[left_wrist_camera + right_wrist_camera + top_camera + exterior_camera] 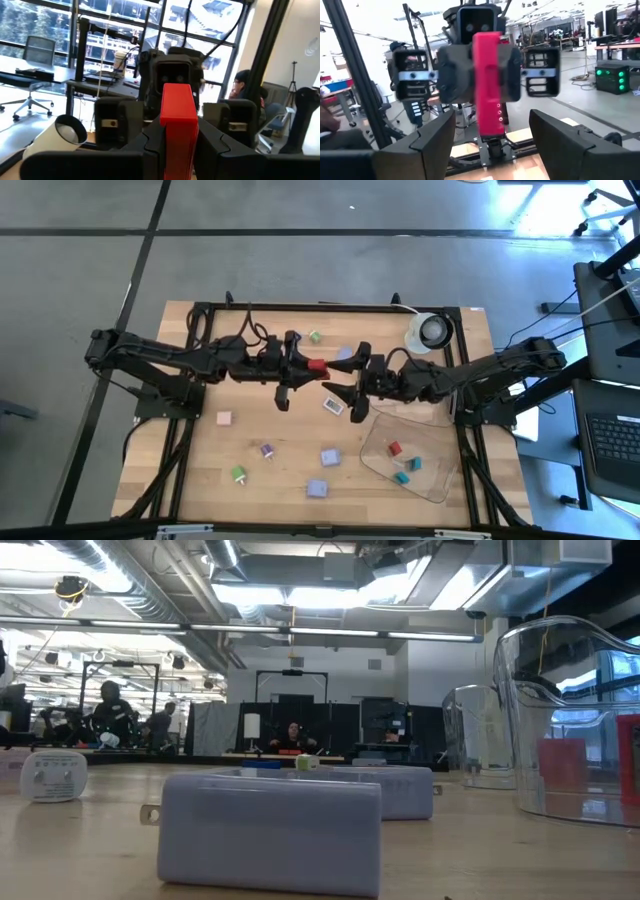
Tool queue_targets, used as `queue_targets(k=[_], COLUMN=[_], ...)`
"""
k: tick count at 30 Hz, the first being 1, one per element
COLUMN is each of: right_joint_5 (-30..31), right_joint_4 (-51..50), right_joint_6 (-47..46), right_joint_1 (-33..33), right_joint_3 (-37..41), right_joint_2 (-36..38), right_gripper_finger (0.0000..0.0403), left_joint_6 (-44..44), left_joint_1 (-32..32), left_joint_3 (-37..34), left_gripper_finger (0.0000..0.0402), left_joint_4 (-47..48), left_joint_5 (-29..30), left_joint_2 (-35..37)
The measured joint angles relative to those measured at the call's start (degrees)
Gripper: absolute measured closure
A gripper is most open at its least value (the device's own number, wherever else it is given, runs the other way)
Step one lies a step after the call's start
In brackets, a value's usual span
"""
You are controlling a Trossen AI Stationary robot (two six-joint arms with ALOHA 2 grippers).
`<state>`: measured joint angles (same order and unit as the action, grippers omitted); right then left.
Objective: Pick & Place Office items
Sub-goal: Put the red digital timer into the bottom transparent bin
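**Red piece held above the middle of the table**

While the two arms meet over the centre of the table, a red blocky piece is clamped between the closed fingers of the left gripper and is held clear of the wood. In the left wrist view the same red piece is seen upright between that gripper's dark fingers. The right gripper is placed just beside it, facing the left one, with its fingers spread apart and nothing between them; in the right wrist view the red piece is framed ahead of the gap between the two open fingers, apart from both.

The other office items are scattered on the wood: a white piece under the right gripper, a green one and a lavender one towards the far edge, a pink one, a purple one, a green one, a blue one and a lavender one nearer the front.

A clear plastic tray is set at the right front, and a red piece and two teal pieces are seen inside it. A white cylindrical object lies at the far right corner.
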<state>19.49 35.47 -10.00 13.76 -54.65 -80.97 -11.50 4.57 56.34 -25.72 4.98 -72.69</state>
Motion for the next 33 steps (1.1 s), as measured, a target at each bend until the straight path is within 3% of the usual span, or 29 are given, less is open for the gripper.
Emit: queue_targets(k=[5, 10, 20, 25, 33], right_joint_5=[0.3, -3.4, -4.4, -8.5, -7.1], right_joint_4=[2.2, 2.0, 1.4, 0.0, 0.0], right_joint_6=[-2.4, -7.5, -8.0, -9.2, -9.5], right_joint_1=[-0.6, -1.7, -1.1, -0.9, -0.9], right_joint_3=[0.0, 0.0, 0.0, 0.0, 0.0], right_joint_2=[0.0, -0.1, -0.3, -0.3, -0.3], right_gripper_finger=[0.0147, 0.0147, 0.0147, 0.0147, 0.0157], left_joint_6=[1.4, 1.7, 1.7, 1.5, -0.8], left_joint_1=[0.7, 0.6, 0.6, 0.6, 0.6], left_joint_3=[0.0, 0.0, -0.1, -0.1, -0.1], left_gripper_finger=[0.0343, 0.0343, 0.0343, 0.0343, 0.0343], left_joint_4=[0.2, -0.4, -3.7, -3.8, -3.6], left_joint_5=[0.0, 0.1, 0.0, -0.4, -2.7], left_joint_2=[-0.1, -1.3, -3.6, -3.2, -3.6])
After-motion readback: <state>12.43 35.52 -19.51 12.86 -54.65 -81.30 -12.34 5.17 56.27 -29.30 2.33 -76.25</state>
